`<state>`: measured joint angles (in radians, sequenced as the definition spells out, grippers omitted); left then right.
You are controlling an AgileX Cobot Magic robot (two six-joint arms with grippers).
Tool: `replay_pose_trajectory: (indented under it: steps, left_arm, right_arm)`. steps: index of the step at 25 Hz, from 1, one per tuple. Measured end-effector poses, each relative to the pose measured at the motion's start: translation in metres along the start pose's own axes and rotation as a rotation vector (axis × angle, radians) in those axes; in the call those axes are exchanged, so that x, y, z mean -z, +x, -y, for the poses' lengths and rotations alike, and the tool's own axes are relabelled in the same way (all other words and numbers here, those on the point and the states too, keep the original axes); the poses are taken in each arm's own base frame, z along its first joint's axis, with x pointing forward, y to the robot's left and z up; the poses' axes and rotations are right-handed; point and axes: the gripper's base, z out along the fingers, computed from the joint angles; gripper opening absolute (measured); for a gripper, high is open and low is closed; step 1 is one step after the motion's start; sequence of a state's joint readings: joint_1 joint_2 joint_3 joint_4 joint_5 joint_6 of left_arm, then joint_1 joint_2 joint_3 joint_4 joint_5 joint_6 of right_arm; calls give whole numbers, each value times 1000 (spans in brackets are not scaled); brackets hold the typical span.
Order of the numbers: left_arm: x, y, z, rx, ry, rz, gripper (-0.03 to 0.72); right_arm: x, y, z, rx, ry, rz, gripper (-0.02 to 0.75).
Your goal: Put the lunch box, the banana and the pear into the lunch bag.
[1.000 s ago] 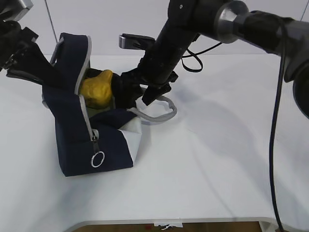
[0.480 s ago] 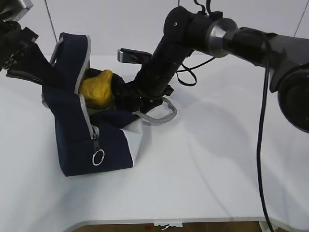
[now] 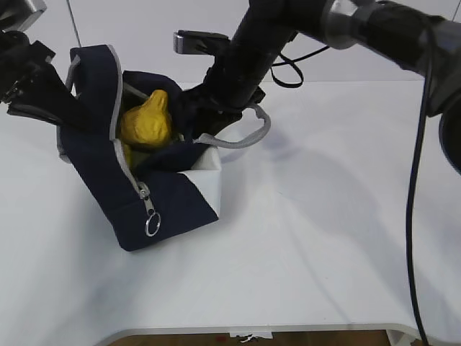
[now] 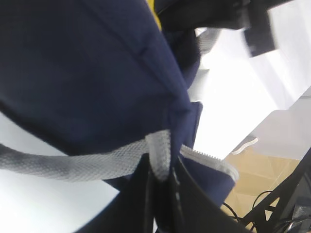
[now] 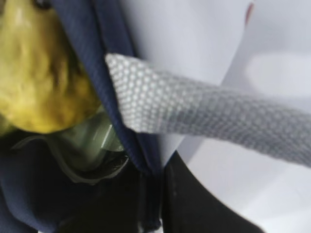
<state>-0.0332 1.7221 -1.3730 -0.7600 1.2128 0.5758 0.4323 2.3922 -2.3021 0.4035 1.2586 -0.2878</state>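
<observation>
The navy lunch bag (image 3: pixel 155 198) is held tilted up off the white table, its mouth open. The bumpy yellow pear (image 3: pixel 146 121) sits in the mouth and also shows in the right wrist view (image 5: pixel 39 82). The lunch box's sage-green lid (image 5: pixel 87 145) lies under the pear inside the bag. The banana is hidden, apart from a possible yellow sliver (image 3: pixel 127 155) below the pear. My left gripper (image 3: pixel 57 115) is shut on the bag's grey strap (image 4: pixel 159 160) at the left rim. My right gripper (image 3: pixel 198 119) is shut on the bag's navy right rim (image 5: pixel 146 160).
The zipper's ring pull (image 3: pixel 152 226) hangs down the bag's front. A grey strap handle (image 3: pixel 241 137) loops out to the right. A black cable (image 3: pixel 288 79) hangs from my right arm. The table's front edge (image 3: pixel 252 331) is near the bottom of the view.
My right gripper has lifted the bag's right rim higher. The bag has tilted up and its near end slid right. The pear has risen with it.
</observation>
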Motion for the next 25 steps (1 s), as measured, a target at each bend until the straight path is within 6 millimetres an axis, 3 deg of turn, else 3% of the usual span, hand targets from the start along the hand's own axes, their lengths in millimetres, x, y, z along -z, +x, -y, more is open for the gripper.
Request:
replay_pose_trajectory:
  steps: [8, 18, 23, 25]
  left_arm:
    - [13, 1, 13, -19, -14, 39, 3]
    - [9, -1, 15, -14, 11, 41, 3]
    - [-11, -2, 22, -35, 27, 1, 3]
    - [-24, -2, 36, -80, 49, -35, 3]
  right_arm:
    - [47, -5, -17, -27, 26, 64, 24]
    - [46, -3, -11, -39, 86, 48, 24]
    - [38, 3, -5, -48, 115, 6, 24]
    - [33, 9, -3, -60, 127, -24, 24]
